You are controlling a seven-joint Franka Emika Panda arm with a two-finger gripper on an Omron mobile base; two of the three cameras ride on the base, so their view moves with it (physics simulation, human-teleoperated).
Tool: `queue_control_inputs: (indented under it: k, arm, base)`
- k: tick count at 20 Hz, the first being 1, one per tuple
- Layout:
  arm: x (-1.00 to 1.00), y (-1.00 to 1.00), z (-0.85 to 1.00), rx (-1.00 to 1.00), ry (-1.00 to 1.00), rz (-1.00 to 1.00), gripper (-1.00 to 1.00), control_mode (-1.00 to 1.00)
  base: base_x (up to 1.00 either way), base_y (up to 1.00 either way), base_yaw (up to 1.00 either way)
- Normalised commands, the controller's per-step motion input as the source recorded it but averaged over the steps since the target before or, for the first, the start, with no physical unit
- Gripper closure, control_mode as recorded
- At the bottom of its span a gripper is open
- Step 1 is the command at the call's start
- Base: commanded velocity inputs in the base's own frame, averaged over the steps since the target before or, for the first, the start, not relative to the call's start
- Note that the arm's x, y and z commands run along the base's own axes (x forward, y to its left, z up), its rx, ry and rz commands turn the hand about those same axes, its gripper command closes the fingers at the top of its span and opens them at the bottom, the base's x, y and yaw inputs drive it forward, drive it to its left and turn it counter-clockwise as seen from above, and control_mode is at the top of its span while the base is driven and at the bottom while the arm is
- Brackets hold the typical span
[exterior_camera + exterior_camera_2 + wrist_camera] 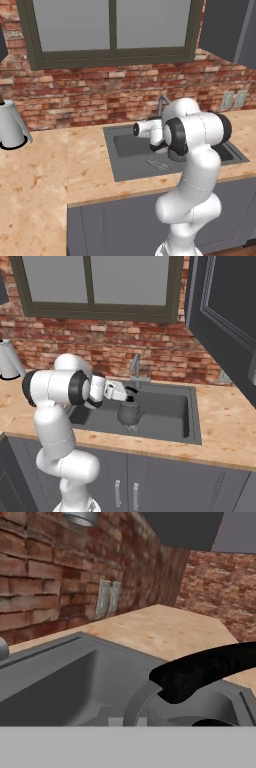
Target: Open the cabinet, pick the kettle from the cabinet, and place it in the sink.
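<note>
The small grey kettle [130, 413] hangs inside the dark grey sink [172, 412], low over the basin floor; I cannot tell whether it touches. My gripper [128, 397] is shut on its black arched handle [200, 671], which crosses the hand view above the kettle's grey body [145, 704]. The slim faucet [135, 371] stands just behind the kettle. In the left base view my own arm covers most of the kettle, and the sink [127, 150] shows beside it. The dark cabinet's open door [225, 321] stands out at the upper right.
A white paper towel roll on a black base stands on the wooden counter at the far left. The brick wall carries a window [112, 25] and two outlets [234, 100]. Grey base cabinets [150, 481] run under the counter.
</note>
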Motion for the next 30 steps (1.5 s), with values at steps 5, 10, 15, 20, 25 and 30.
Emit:
queue_control_inputs:
  k: [5, 10, 15, 20, 25, 30]
  arm:
    - [0.01, -0.30, -0.16, 0.00, 0.00, 0.00, 1.00, -1.00]
    - [0.06, -0.16, -0.17, 0.00, 0.00, 0.00, 1.00, -1.00]
    - [0.04, -0.01, -0.27, 0.00, 0.00, 0.04, 1.00, -1.00]
    - [0.14, -0.01, -0.26, 0.00, 0.00, 0.05, 1.00, -1.00]
    - [0.19, -0.07, -0.19, 0.03, 0.00, 0.04, 1.00, -1.00]
    - [0.17, -0.11, -0.17, 0.01, 0.01, 0.04, 1.00, -1.00]
  base:
    - [0.00, 0.00, 0.00]
    - [0.00, 0.00, 0.00]
    - [0.00, 0.00, 0.00]
    - [0.00, 0.00, 0.00]
    - [0.00, 0.00, 0.00]
    - [0.00, 0.00, 0.00]
